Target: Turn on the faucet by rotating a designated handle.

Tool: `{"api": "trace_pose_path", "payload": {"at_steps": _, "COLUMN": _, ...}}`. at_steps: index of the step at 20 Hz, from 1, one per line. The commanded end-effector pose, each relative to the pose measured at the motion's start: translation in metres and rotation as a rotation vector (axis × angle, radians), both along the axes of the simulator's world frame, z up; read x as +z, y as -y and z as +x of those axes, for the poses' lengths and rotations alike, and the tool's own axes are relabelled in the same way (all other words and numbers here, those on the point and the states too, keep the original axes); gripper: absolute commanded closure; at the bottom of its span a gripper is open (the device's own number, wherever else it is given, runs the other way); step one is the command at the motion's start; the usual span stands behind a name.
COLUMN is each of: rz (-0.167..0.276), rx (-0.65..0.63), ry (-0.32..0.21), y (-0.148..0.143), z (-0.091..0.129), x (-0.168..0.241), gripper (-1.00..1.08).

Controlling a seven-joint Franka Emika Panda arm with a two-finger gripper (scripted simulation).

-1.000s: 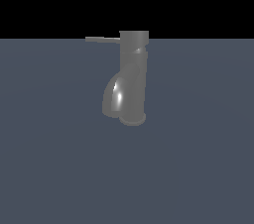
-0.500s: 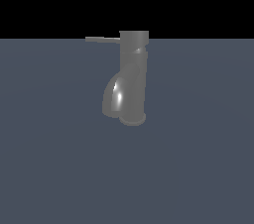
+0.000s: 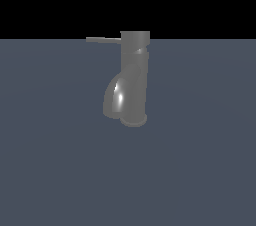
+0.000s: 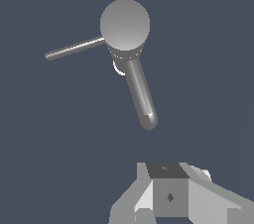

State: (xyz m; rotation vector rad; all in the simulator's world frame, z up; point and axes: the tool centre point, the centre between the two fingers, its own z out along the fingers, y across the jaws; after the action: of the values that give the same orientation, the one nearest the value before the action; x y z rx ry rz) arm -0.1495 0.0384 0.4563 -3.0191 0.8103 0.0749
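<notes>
Exterior view is showing the faucet point(image 3: 131, 82) standing upright on the grey counter point(image 3: 200, 170), its handle point(image 3: 103, 39) jutting from the top toward that view's left, exactly as a second ago. Wrist view is looking down on the faucet point(image 4: 125, 25), well apart from the tool point(image 4: 168, 196); I cannot tell its opening, and no writing is showing.

You see a glossy, metal-looking grey faucet point(image 3: 131, 85) with a smooth handle point(image 3: 103, 40), above a matt blue-grey floor point(image 3: 200, 170).
</notes>
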Motion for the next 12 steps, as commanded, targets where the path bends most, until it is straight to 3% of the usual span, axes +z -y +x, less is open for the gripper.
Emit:
{"api": "trace_pose_path", "payload": {"at_steps": 1, "rz": 0.001, "rx": -0.062, "ry": 0.000, "y": -0.002, "z": 0.012, "x": -0.004, "gripper": 1.08}}
{"api": "trace_pose_path", "payload": {"at_steps": 12, "rz": -0.001, "rx": -0.329, "ry": -0.002, "y": -0.012, "z": 0.064, "x": -0.029, "gripper": 1.08}}
